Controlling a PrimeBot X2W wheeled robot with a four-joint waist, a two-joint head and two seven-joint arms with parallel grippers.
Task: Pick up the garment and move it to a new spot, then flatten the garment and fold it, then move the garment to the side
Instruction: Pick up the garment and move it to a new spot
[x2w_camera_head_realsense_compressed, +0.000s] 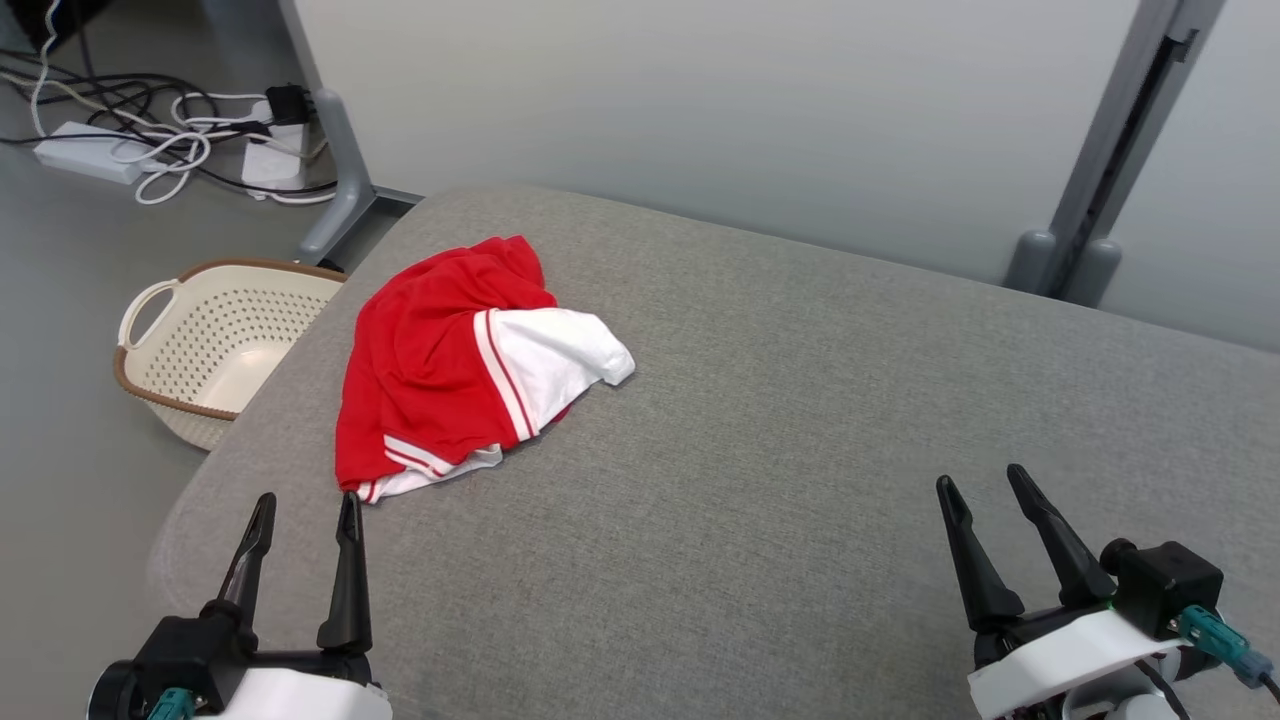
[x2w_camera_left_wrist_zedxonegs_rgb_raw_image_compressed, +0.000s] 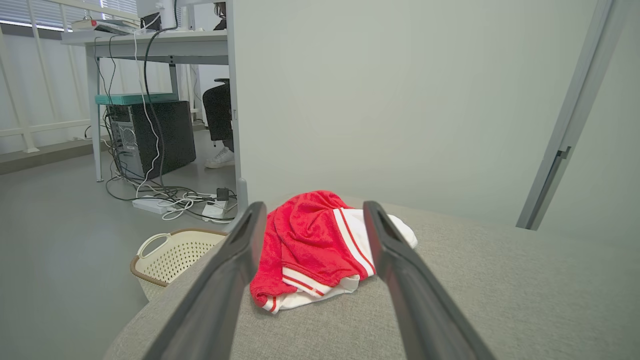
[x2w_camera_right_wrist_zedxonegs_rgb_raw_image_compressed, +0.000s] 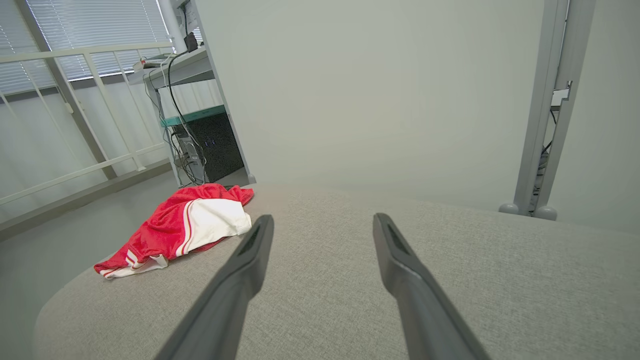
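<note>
Left gripper (x2w_camera_head_realsense_compressed: 307, 500) hangs wide and empty at the near left edge of the grey fabric-covered surface (x2w_camera_head_realsense_compressed: 780, 420), lined up, I judge, for the crumpled red-and-white cloth garment (x2w_camera_head_realsense_compressed: 440, 370) lying just ahead along that left edge. My right gripper (x2w_camera_head_realsense_compressed: 980, 478), equally wide and empty, hovers toward the near right corner, well apart. Beside the left edge, on the floor, the cream perforated plastic basket (x2w_camera_head_realsense_compressed: 150, 300) holds nothing.

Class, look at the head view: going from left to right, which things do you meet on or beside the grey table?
basket → garment → right gripper
</note>
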